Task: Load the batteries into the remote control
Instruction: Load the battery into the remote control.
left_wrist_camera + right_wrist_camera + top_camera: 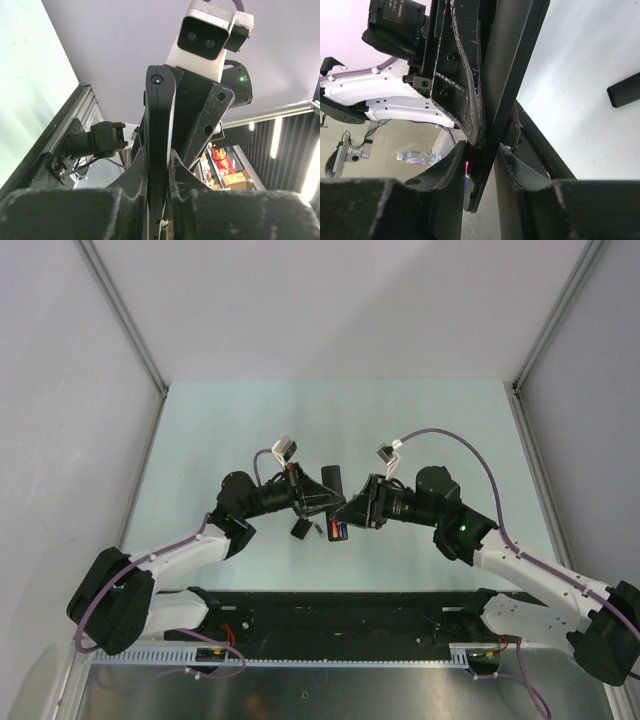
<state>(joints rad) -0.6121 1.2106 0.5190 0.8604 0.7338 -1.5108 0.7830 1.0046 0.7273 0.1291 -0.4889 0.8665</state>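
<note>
The black remote control (331, 483) is held off the table between the two grippers, its lower end showing a red-orange battery (342, 531) and a bluish-purple battery (334, 531) side by side. My left gripper (322, 502) is shut on the remote, which runs up between its fingers in the left wrist view (160, 125). My right gripper (357, 510) is slightly open around the same bar (512, 85); a red glint of battery (467, 167) shows against its left finger (451, 167). The small black back panel (299, 529) lies on the table below the left gripper.
The pale green table (250, 420) is walled by grey panels at left, back and right. A black rail (340, 615) carrying the arm bases runs along the near edge. A short black piece (625, 90) lies on the table in the right wrist view.
</note>
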